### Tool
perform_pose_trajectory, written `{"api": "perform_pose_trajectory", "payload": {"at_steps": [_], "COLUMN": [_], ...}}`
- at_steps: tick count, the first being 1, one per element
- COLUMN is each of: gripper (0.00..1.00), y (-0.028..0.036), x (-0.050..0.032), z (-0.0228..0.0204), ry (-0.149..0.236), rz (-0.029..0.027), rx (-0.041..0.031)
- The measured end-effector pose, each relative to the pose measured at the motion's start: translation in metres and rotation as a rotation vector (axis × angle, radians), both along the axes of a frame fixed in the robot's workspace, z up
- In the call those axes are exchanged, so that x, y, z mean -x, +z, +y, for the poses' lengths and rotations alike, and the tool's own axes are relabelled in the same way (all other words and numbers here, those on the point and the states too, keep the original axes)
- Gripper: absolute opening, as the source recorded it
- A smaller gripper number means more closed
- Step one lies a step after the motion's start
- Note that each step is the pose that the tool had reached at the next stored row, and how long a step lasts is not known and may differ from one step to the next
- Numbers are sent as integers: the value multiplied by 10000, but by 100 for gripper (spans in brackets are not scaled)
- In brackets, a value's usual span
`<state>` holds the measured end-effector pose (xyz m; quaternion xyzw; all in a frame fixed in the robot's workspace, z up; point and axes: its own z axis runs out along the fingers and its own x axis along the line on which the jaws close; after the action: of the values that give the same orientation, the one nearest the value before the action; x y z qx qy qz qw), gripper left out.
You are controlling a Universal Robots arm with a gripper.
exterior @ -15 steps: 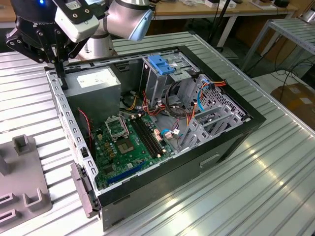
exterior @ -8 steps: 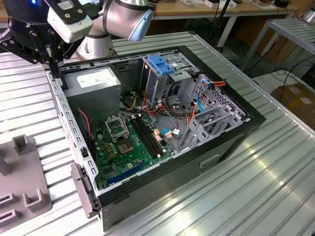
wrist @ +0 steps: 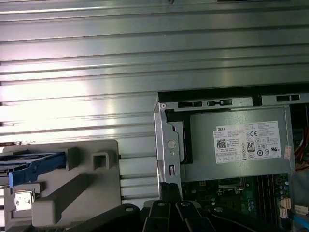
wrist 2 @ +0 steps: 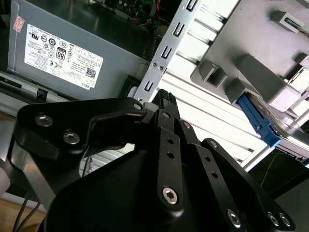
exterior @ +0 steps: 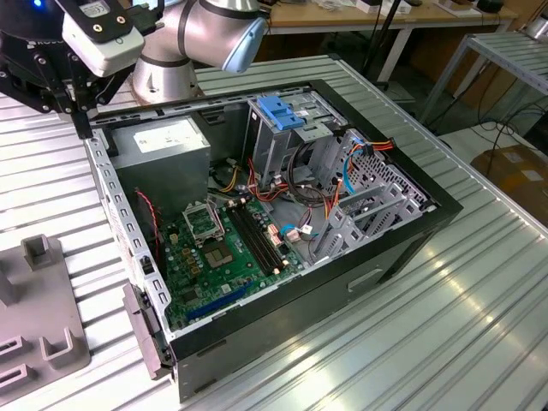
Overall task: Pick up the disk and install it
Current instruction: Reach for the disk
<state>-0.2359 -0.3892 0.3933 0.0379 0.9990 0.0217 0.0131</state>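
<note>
The disk (wrist: 35,166) lies in a grey holder (wrist: 84,186) on the table beside the open computer case (exterior: 385,248). Its bright blue carrier rail and a bit of grey metal show in both wrist views (wrist 2: 257,122). My gripper (exterior: 82,127) hangs over the case's back corner at the exterior view's left, above the metal side rail (wrist 2: 161,53) next to the power supply (exterior: 163,141). The black fingers (wrist 2: 165,99) meet at one narrow tip with nothing between them. The disk is about two or three hand widths away from the tip.
A tall grey drive cage with a blue bracket (exterior: 287,111) stands at the back of the case. The motherboard (exterior: 223,248) and loose cables (exterior: 300,197) sit lower down. The grey holder (exterior: 34,300) reaches the exterior view's left edge. Ribbed metal tabletop (exterior: 445,334) surrounds the case.
</note>
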Motion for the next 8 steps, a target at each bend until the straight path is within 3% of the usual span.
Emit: {"api": "perform_pose_trajectory", "payload": {"at_steps": [8], "gripper": [10], "y": [0], "x": [102], "z": [3], "ry": [1], "rz": [0], "rx": [0]}}
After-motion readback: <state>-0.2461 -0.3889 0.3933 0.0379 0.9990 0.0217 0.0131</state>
